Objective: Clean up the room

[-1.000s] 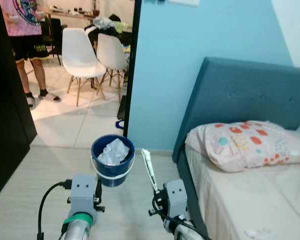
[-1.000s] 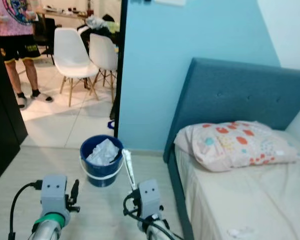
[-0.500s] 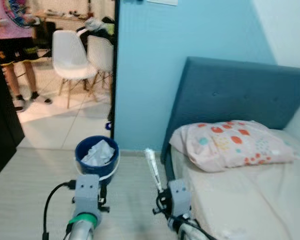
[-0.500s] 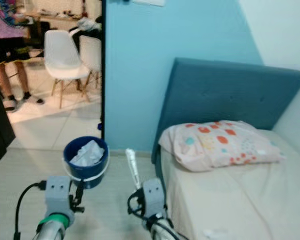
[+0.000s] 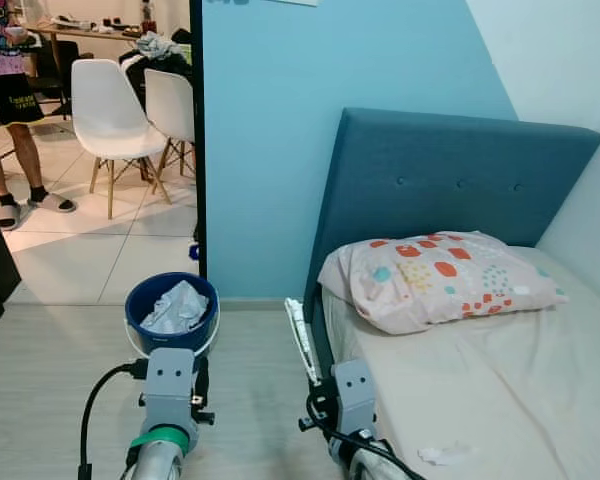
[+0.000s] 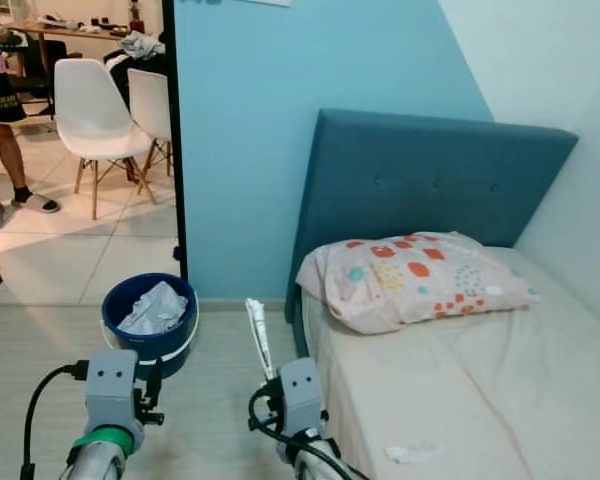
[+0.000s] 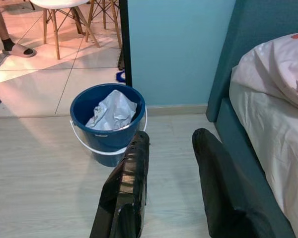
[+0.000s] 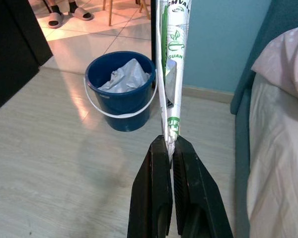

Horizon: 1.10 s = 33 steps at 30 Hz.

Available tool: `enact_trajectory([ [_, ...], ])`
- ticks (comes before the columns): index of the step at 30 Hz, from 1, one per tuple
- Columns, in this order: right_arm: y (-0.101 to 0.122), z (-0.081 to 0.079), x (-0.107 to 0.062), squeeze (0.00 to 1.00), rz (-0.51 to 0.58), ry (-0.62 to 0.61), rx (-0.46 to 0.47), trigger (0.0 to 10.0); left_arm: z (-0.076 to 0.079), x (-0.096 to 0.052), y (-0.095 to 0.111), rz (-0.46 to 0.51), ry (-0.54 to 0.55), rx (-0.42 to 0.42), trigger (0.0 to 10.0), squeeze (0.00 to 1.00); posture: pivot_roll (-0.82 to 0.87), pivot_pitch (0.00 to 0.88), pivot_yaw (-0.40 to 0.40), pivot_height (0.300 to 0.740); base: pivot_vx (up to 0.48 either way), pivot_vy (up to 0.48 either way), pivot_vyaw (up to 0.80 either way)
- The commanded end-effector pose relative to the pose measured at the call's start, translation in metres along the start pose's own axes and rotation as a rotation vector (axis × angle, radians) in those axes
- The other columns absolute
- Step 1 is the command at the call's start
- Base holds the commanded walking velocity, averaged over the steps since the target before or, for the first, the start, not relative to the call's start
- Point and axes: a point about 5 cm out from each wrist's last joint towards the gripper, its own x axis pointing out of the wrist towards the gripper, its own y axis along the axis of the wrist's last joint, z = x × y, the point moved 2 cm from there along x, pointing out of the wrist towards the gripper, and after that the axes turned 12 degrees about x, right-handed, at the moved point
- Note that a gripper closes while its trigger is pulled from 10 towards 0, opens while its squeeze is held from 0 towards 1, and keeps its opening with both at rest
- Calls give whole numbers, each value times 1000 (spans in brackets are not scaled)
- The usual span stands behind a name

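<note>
Jaws of the right gripper [image 8: 170, 148] pinch a flattened wrapper [image 8: 169, 74]; left gripper [image 7: 171, 144] gapes empty.

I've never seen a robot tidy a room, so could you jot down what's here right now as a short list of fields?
Place: bedroom with a blue wall, doorway to a tiled room
Right tool: shut on a flat white-and-green wrapper, held upright
Left tool: open, holding nothing
Bucket: blue, on the floor by the doorway, crumpled paper inside
Bed: teal headboard, patterned pillow, small white scrap on the sheet
Beyond the doorway: two white chairs, a person's legs
</note>
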Motion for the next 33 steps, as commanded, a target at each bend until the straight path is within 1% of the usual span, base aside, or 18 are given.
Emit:
enact_trajectory([
  [1,-6,3,-3,0,-18,-15,7,10000,2,0,-2,-1,-10,6,10000,0,44,9,-29,740,0,0,0],
  [4,-5,3,-3,0,-18,-1,-14,10000,4,0,-7,-25,-11,14,10000,0,39,5,-28,740,0,0,0],
  [9,-4,3,-3,0,-14,9,-26,10000,6,0,-7,-27,-14,14,10000,0,38,4,-29,740,0,0,160],
  [19,-3,0,-2,0,-11,25,-34,10000,6,1,-5,-15,-16,6,10000,0,39,7,-32,740,0,0,800],
  [33,-3,0,-2,0,-6,12,-30,10000,5,2,-3,-8,-21,9,10000,0,40,9,-24,740,0,0,800],
])
